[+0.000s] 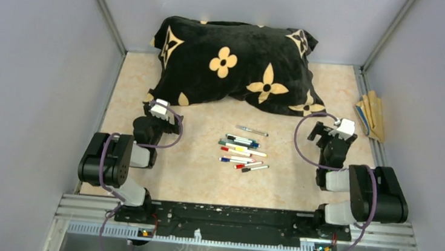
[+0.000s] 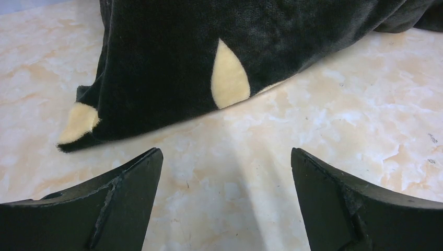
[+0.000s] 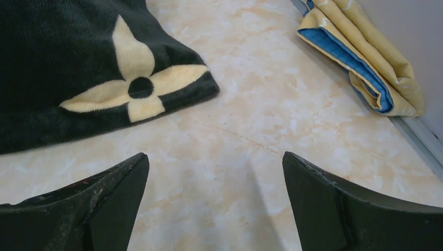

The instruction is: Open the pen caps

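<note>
Top external shows the pens [image 1: 242,150] bunched mid-table — left gripper [image 2: 225,157] at their nine o'clock, right gripper [image 3: 215,158] at three, both spread, empty. Best take the lone twelve-o'clock pen [image 1: 252,130] first.

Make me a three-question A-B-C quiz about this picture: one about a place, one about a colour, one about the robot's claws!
1. Where do the pens lie?
A) on the pillow
B) on the table, in front of the pillow
C) in a gripper

2. What colour are the pillow's flowers?
A) red
B) green
C) pale yellow

3. How are the left gripper and the right gripper?
A) both open, holding nothing
B) both shut on pens
C) one open, one shut

Answers: 1 B, the top view shows them loose on the table; 2 C, pale yellow on black; 3 A, each wrist view shows a wide empty gap.
</note>
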Controlling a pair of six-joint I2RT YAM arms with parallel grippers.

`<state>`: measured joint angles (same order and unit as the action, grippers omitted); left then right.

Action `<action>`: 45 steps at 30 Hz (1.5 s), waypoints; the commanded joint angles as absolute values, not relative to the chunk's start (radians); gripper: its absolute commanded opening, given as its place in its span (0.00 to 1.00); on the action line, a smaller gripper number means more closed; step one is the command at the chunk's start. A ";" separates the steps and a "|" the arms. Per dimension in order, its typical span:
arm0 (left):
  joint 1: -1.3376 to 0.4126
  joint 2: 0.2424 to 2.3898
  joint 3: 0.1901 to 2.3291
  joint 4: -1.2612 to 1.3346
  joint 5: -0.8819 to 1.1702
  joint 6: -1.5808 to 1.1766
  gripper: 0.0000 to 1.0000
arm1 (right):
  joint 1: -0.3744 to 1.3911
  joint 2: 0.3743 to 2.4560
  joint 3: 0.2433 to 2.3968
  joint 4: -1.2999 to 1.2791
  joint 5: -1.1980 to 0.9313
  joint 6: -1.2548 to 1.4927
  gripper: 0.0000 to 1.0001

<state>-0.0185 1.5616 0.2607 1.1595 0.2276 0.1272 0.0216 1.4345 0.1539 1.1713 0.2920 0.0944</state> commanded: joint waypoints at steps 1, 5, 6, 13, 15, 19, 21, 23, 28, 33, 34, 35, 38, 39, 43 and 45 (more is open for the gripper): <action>-0.013 1.562 0.269 1.171 0.233 0.118 0.99 | 0.044 1.322 0.254 0.983 0.300 0.063 0.99; -0.013 1.562 0.270 1.171 0.235 0.119 0.99 | 0.059 1.167 0.304 0.794 0.306 0.122 0.99; -0.014 1.564 0.272 1.169 0.235 0.120 0.99 | 0.060 1.126 0.318 0.746 0.314 0.188 0.99; -0.007 1.500 0.551 0.655 0.252 0.119 0.99 | 0.011 1.038 0.476 0.381 0.122 0.530 0.99; -0.006 1.519 0.714 0.362 0.294 0.151 0.99 | 0.026 1.082 0.530 0.350 -0.003 0.485 0.99; 0.032 1.526 0.859 0.106 0.367 0.164 0.99 | 0.193 1.165 0.619 0.291 -0.007 0.331 0.99; 0.044 1.490 0.862 0.069 0.412 0.163 0.99 | 0.275 1.218 0.644 0.299 -0.010 0.239 0.99; 0.050 1.441 0.858 0.034 0.454 0.164 0.99 | 0.330 1.286 0.666 0.315 -0.046 0.174 0.99; 0.056 1.335 0.876 -0.115 0.548 0.182 0.99 | 0.372 1.475 0.738 0.342 -0.175 0.089 0.97; 0.057 1.293 0.907 -0.240 0.611 0.230 0.99 | 0.445 1.577 0.807 0.288 -0.198 0.017 0.90; 0.057 1.290 0.907 -0.258 0.626 0.244 0.99 | 0.481 1.573 0.798 0.296 -0.195 0.006 0.89; 0.057 1.286 0.905 -0.274 0.636 0.257 0.99 | 0.505 1.570 0.786 0.305 -0.189 0.005 0.88; 0.056 1.289 0.897 -0.307 0.646 0.282 0.99 | 0.549 1.578 0.776 0.307 -0.193 -0.024 0.82; 0.057 1.292 0.899 -0.320 0.647 0.289 0.99 | 0.558 1.584 0.776 0.304 -0.201 -0.020 0.79; 0.057 1.302 0.909 -0.378 0.675 0.322 0.99 | 0.599 1.611 0.777 0.306 -0.198 -0.035 0.69; 0.057 1.300 0.910 -0.388 0.684 0.325 0.99 | 0.610 1.636 0.800 0.294 -0.196 -0.042 0.63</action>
<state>0.0525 1.2961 0.8841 -0.3088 0.6300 0.2840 0.5831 1.5948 0.7559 0.2840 -0.1867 -0.0048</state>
